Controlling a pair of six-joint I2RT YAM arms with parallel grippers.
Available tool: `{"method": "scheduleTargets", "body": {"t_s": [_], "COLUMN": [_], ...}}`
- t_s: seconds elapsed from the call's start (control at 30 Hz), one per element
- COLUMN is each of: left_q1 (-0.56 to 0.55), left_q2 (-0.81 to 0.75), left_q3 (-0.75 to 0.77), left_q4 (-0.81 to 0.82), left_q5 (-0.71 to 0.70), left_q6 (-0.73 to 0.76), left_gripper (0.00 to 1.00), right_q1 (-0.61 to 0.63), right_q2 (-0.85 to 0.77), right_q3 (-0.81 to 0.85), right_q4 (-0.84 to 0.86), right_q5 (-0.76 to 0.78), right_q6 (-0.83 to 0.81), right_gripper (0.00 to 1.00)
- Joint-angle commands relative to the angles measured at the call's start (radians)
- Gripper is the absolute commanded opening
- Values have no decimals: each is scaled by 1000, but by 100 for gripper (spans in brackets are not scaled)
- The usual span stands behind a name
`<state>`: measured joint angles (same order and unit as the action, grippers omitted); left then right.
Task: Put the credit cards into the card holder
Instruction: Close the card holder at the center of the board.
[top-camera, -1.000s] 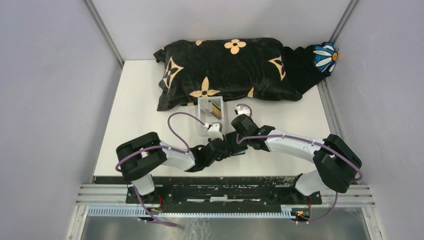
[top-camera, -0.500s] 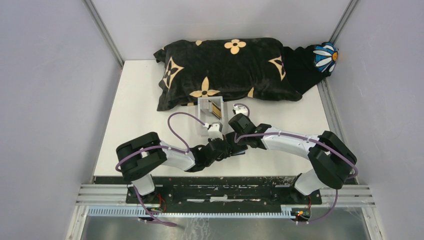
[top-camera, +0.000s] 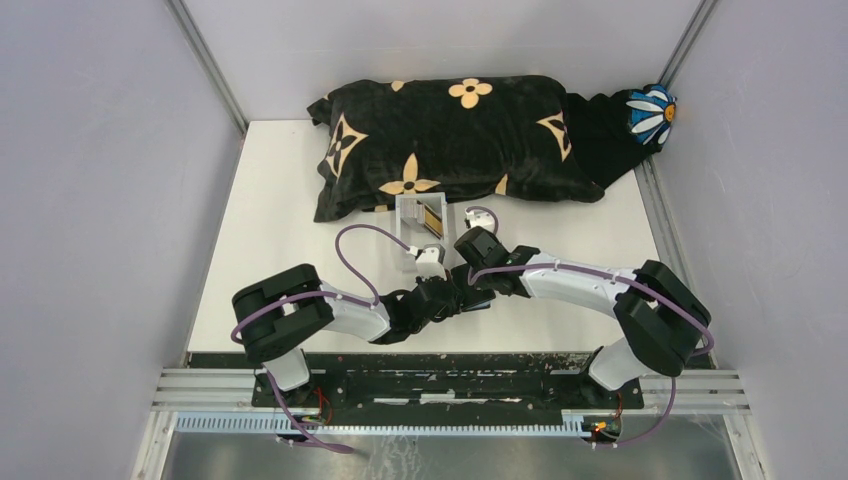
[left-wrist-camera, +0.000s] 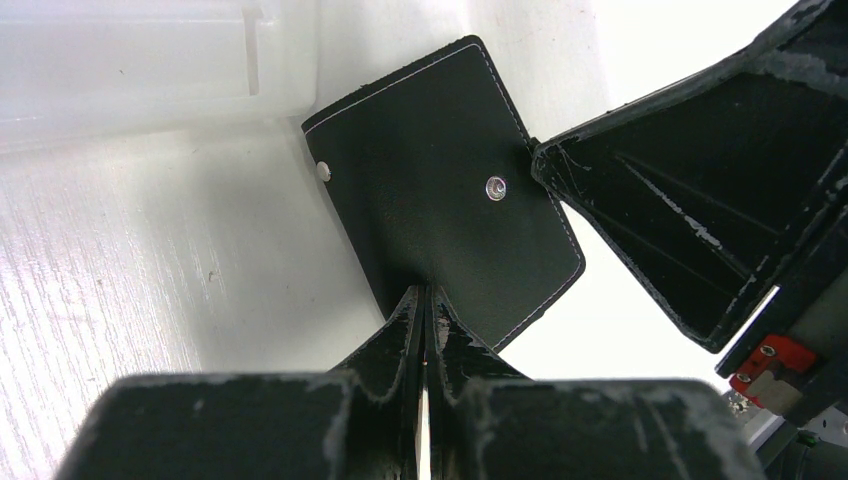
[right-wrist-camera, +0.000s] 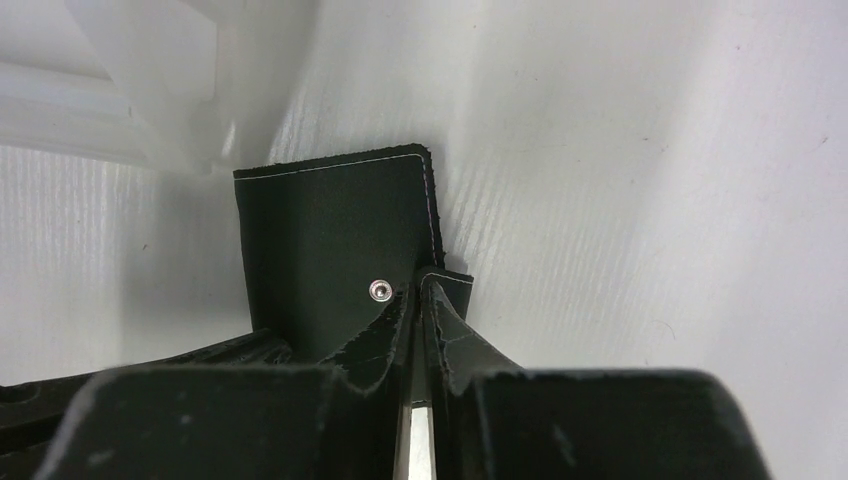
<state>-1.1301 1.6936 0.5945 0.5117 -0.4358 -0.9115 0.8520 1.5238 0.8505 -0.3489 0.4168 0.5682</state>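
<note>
Nudged toward nine o'clock and narrowed since a second ago, right gripper jaws pinching a flap of the card holder beside its snap. Left gripper clamped tight on the six o'clock edge, seen from the left wrist. Just beyond at twelve o'clock, clear tray with cards upright inside. Best to keep the left pinch firm, peel the flap open slowly, and avoid twisting the holder free.

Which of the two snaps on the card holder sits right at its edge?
The plain snap nearest the clear box; the ringed snap lies further in on the card holder.
</note>
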Motion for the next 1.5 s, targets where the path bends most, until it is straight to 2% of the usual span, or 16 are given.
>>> {"method": "scheduleTargets", "body": {"t_s": [0.0,0.2,0.7,1.47], "left_q1": [-3,-2,-3,0], "left_q2": [27,26,29,20], "left_q3": [-14,-14,-16,-9], "left_q4": [-2,-1,7,4], "left_q5": [0,3,3,-1], "left_q6": [19,18,18,35], "left_gripper": [6,6,6,6], "right_q1": [9,14,28,36], "right_q2": [8,2,-83,13], "right_q3": [49,56,7,10], "right_q4": [-22,-51,-17,63], "right_q5": [47,63,-26,-86], "right_q6": [-3,8,59,56], "right_gripper": [9,1,1,1]}}
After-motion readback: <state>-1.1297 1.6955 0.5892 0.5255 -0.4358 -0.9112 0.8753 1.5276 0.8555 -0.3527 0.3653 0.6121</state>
